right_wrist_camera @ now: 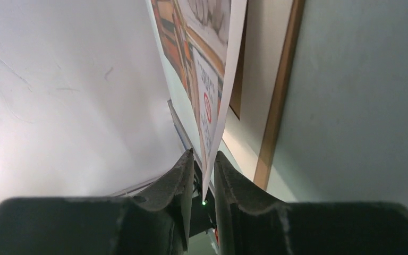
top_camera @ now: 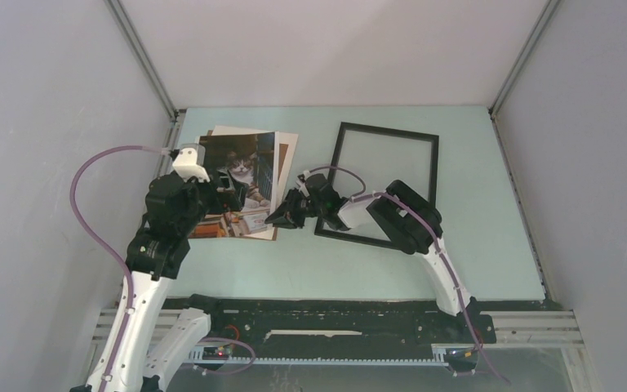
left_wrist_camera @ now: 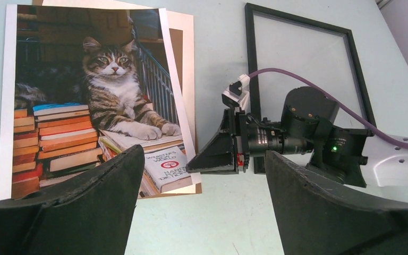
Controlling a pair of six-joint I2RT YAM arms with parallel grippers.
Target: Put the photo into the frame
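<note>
photo (top_camera: 241, 175) lies left of centre in the overhead view, the empty black frame (top_camera: 388, 130) to its right. right pincer (right_wrist_camera: 202, 159), nearly closed, has the photo's lower right corner between its tips; a firm grip i cannot confirm. left pincer (left_wrist_camera: 203, 159) gapes empty. best to pinch fully, lift gently, avoid creasing.

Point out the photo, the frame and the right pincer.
photo (left_wrist_camera: 111, 79): left wrist view, on the cat's chest.
frame (left_wrist_camera: 252, 53): left wrist view, on its left bar.
right pincer (right_wrist_camera: 203, 159): right wrist view, midway between fingertips.
</note>
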